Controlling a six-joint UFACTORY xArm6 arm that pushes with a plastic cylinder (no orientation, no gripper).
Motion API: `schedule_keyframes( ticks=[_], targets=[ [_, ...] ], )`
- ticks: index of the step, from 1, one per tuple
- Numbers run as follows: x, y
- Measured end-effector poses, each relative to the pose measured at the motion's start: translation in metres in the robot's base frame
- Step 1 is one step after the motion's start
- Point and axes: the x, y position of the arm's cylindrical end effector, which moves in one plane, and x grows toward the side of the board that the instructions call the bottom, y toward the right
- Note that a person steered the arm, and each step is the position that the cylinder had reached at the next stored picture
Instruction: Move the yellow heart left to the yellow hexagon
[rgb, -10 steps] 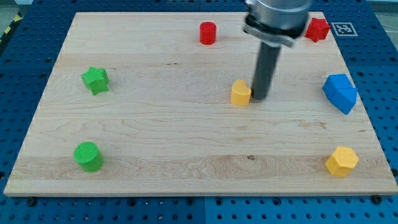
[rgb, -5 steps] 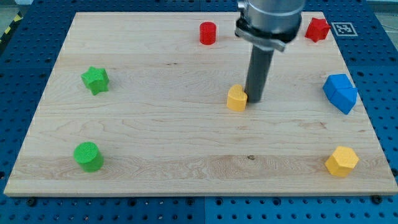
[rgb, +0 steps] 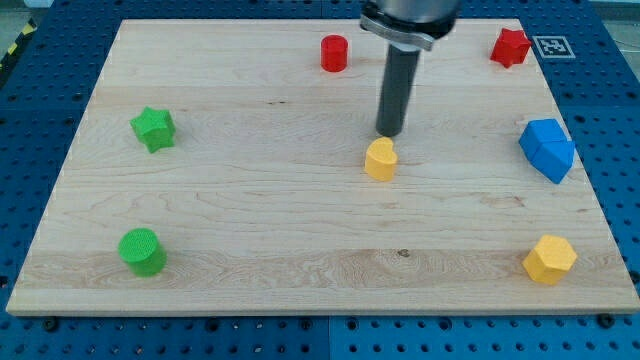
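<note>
Landmark: yellow heart (rgb: 380, 159), found near the board's middle. My tip (rgb: 389, 134) is seen just above the heart toward the view's top, close to it, contact not clear. No jaws are fitted, just a plain rod, so nothing is held.

The yellow hexagon (rgb: 549, 259) is placed well down and to the view's right of the heart, near the wooden board (rgb: 250, 220)'s bottom right corner. A push from the heart's upper left side is judged best, so the tip should be brought round there first and the push kept centred to avoid the heart slipping off.

The path heart to hexagon is open. The blue block (rgb: 547, 148), right of the heart, is cleared easily. The hexagon is near the edge, so the push should be stopped short.
</note>
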Motion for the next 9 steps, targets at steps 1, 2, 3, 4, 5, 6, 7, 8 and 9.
schedule_keyframes(
  ticks=[1,2,3,4,5,6,7,8,9],
  targets=[
    [0.027,-0.004],
    [0.074,0.043],
    [0.115,0.085],
    [0.094,0.085],
    [0.062,0.066],
    [0.058,0.030],
    [0.083,0.028],
    [0.127,0.061],
    [0.121,0.062]
  ],
)
